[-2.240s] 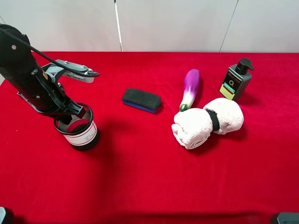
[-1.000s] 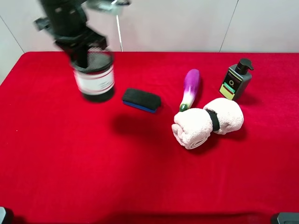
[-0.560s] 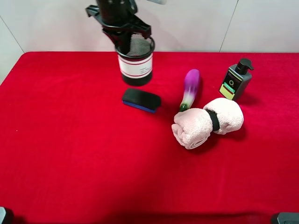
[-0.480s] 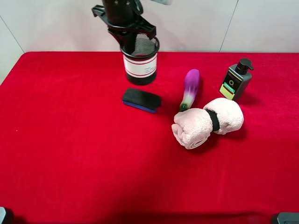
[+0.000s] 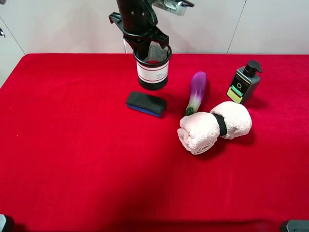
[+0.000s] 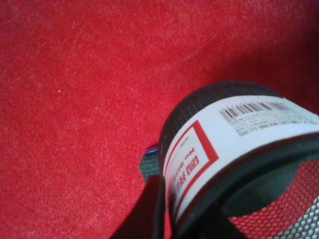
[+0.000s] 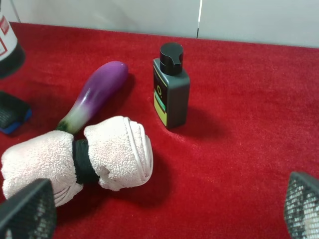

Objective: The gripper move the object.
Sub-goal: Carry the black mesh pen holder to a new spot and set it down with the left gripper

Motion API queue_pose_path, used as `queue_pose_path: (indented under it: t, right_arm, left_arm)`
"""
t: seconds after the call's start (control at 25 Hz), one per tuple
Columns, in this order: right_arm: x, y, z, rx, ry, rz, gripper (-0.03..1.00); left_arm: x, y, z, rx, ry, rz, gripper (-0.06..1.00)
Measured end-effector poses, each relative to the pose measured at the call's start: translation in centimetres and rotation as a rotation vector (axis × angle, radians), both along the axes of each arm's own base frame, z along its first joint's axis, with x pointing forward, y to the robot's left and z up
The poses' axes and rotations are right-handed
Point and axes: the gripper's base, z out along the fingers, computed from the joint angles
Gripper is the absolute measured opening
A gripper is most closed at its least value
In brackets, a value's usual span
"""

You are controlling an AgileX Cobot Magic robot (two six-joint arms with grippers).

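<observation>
The object, a black wire-mesh cup (image 5: 153, 72) with a white label edged in red, hangs from my left gripper (image 5: 147, 46) at the far middle of the red table, just behind the black sponge block. The left gripper is shut on the cup's rim, one finger (image 6: 149, 209) outside the wall. In the left wrist view the cup (image 6: 234, 129) fills the lower right of the frame, its solid black base towards the cloth. The base is clear of the table. The cup's edge also shows in the right wrist view (image 7: 7, 50). My right gripper (image 7: 164, 211) is open and empty, short of the towel.
A flat black sponge block (image 5: 146, 103) lies just in front of the cup. A purple eggplant (image 5: 197, 89), a dark pump bottle (image 5: 244, 83) and a rolled pink-white towel (image 5: 212, 125) with a black band sit to the right. The table is covered in red cloth (image 5: 72, 159).
My left gripper has carried the cup from the left front of the table, up and across to the right, and still holds it raised behind the sponge block. The other things have not moved.
</observation>
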Motion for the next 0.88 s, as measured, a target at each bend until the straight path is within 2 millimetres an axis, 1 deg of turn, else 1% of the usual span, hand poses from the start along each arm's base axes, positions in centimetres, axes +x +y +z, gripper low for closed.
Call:
queue_pose_path:
  t: [0.24, 0.56, 0.88]
  right_arm:
    - [0.0, 0.0, 0.0, 0.000, 0.000, 0.000, 0.69]
    - [0.0, 0.0, 0.0, 0.001, 0.000, 0.001, 0.69]
    - [0.0, 0.0, 0.0, 0.001, 0.000, 0.001, 0.69]
  left_arm:
    - [0.9, -0.6, -1.2, -0.030, -0.056, -0.020, 0.05]
    - [2.0, -1.3, -2.3, -0.069, -0.138, -0.053, 0.05]
    - [2.7, -1.5, -4.2, -0.040, -0.169, -0.079, 0.05]
